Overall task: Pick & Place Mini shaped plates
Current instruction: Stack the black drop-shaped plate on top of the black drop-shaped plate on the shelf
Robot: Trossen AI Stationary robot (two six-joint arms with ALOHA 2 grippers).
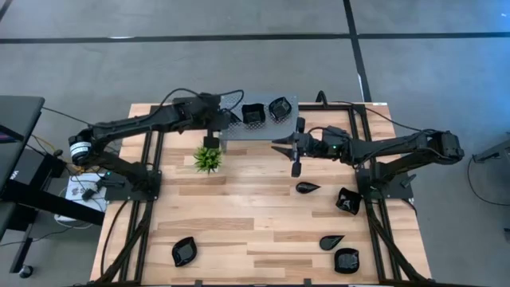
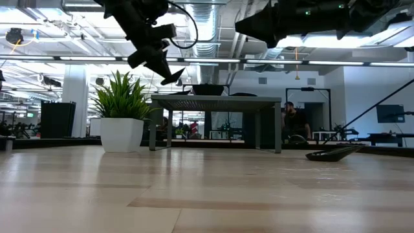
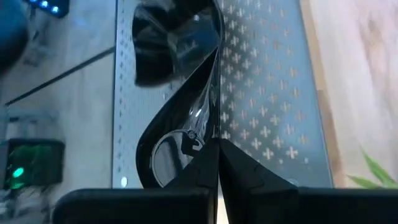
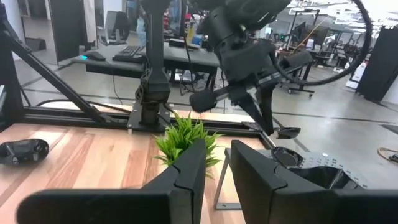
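My left gripper (image 3: 217, 146) is shut on a glossy black mini plate (image 3: 180, 68) and hangs above the left end of the grey perforated stand (image 1: 259, 127); the low view shows the left gripper (image 2: 155, 55) with its plate (image 2: 172, 77) above the stand top (image 2: 217, 98). Two more black plates (image 1: 253, 114) (image 1: 279, 108) sit on the stand. Further plates lie flat on the wood at the right (image 1: 307, 188) (image 1: 347, 201) (image 1: 331, 241) and near left (image 1: 183, 252). My right gripper (image 4: 217, 155) is open and empty, hovering right of the stand (image 1: 280, 147). My left gripper pinches the plate's rim (image 3: 210, 134) between its two fingers, which come from above. The plate shows its glossy inner face in the left wrist view. It is tilted, hangs below the fingers, and is lifted clear of the stand (image 3: 267, 93).
A small green plant (image 1: 208, 159) in a white pot (image 2: 121, 134) stands just in front of the stand's left end, under the left arm. One more plate (image 1: 347, 260) lies near the right near corner. Bare wood shows in the table's middle (image 1: 239, 207).
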